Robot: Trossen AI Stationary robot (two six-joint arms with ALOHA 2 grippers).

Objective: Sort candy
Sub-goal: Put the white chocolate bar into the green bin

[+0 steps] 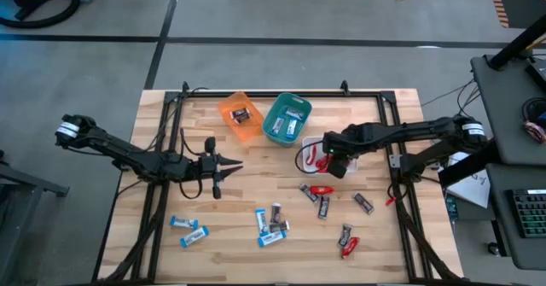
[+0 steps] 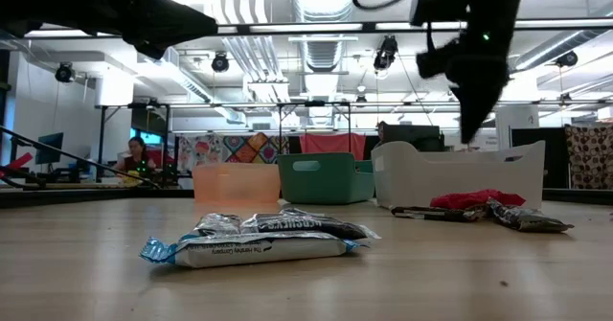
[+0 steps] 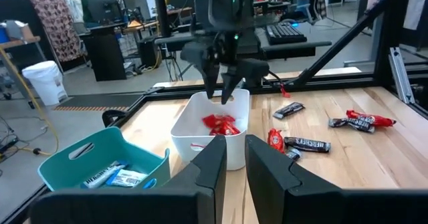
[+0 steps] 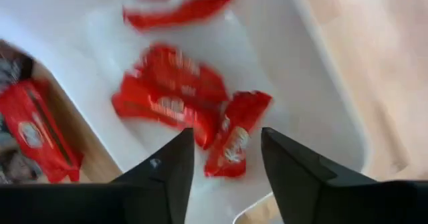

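Above the white bin [image 4: 314, 70] of red candy [image 4: 170, 93], we see the right gripper [image 4: 224, 164] parted, empty; the left gripper [image 3: 231, 164] nearly together.

My right gripper [image 1: 328, 155] hangs over the bin [image 1: 304, 156] right of centre in the high view, candy [image 4: 175, 98] lying inside it, two more bins [image 1: 287, 119] to its left, loose bars [image 1: 273, 222] below.

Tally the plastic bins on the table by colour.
Orange bin: 1
Teal bin: 1
White bin: 1
Total: 3
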